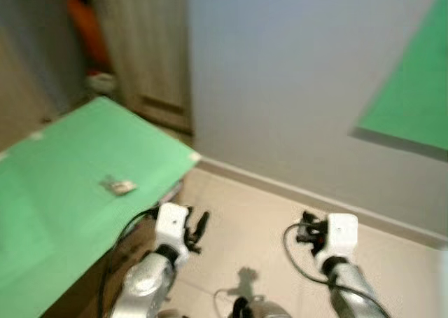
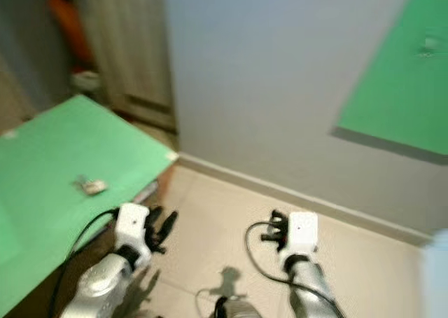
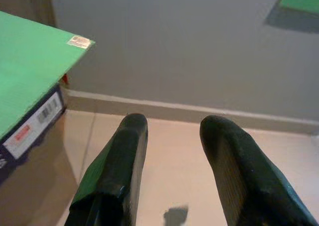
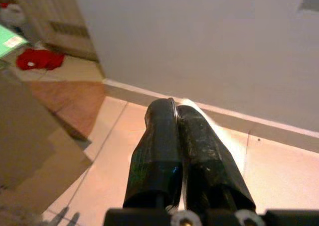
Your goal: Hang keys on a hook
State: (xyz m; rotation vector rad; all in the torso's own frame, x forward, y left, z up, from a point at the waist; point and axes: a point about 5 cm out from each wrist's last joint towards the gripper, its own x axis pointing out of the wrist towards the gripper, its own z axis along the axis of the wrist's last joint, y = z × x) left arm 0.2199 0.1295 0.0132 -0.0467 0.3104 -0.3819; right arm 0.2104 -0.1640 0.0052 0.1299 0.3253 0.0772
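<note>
Keys (image 1: 120, 185) — small blurred, perhaps metallic — flat on green board (image 1: 63, 192).

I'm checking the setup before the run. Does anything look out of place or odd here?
Nothing looks damaged or spilled. The keys lie flat on the green tabletop, apart from both grippers. The left gripper is open; the right gripper is shut.

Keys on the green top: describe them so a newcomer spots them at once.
Start at the green tabletop on the robot's left, ahead of the left pincer. Near its middle lies a small, blurred, pale metallic cluster, the keys. It is the one loose thing on that green surface.
</note>
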